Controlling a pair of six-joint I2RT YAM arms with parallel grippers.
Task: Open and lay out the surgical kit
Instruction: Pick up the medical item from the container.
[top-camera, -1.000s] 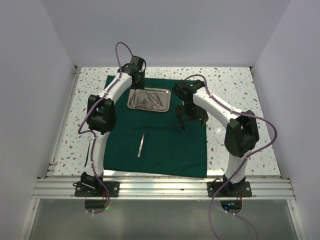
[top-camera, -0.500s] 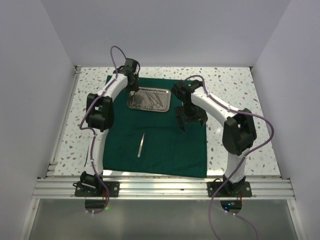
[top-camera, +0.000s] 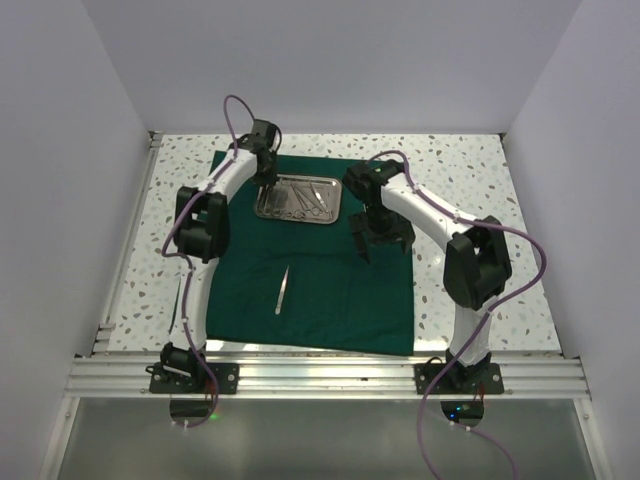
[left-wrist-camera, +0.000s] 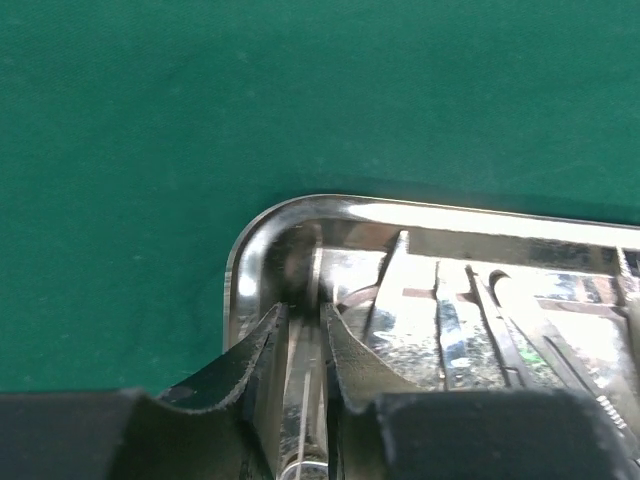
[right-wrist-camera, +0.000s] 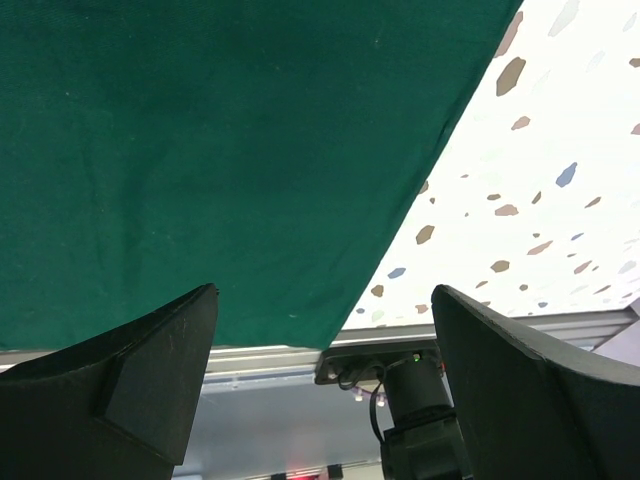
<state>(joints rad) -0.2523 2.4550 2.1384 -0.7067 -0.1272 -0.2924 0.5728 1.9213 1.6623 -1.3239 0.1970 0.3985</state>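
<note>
The dark green cloth lies spread flat on the table. The shiny steel tray sits on its far part and holds several slim silver instruments. My left gripper is down in the tray's left end. In the left wrist view the left gripper is closing on one slim silver instrument next to the tray wall. A pair of tweezers lies alone on the cloth's middle. My right gripper hovers open and empty over the cloth's right part.
The speckled table shows beyond the cloth's right edge. An aluminium rail runs along the near edge with both arm bases on it. White walls close in the left, right and far sides.
My left gripper has shifted a little left and down into the tray's left end. The right arm, the tweezers and the cloth have not moved.
</note>
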